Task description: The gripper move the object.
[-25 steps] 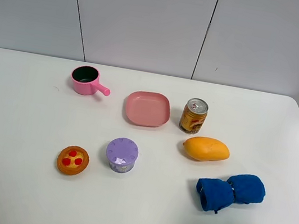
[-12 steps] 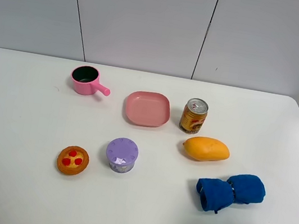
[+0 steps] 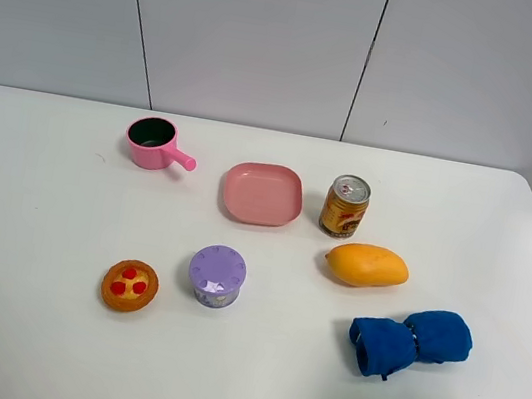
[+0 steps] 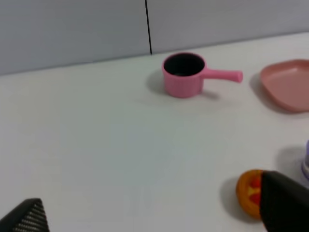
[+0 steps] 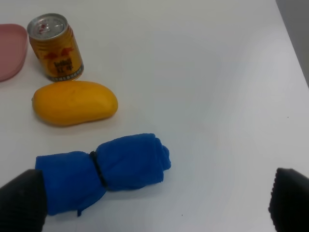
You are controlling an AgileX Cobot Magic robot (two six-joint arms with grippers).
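Observation:
The gold-yellow drink can stands upright on the white table, right of the pink plate and just behind the mango. It also shows in the right wrist view. Neither arm appears in the exterior high view. My right gripper is open and empty, its black fingertips spread wide above the blue cloth roll, well short of the can. My left gripper is open and empty over the table's left part, with one fingertip in front of the tart.
A pink pot sits at the back left. A purple lidded cup and an orange fruit tart sit at the front left. The blue cloth roll lies at the front right. The table's right edge is close.

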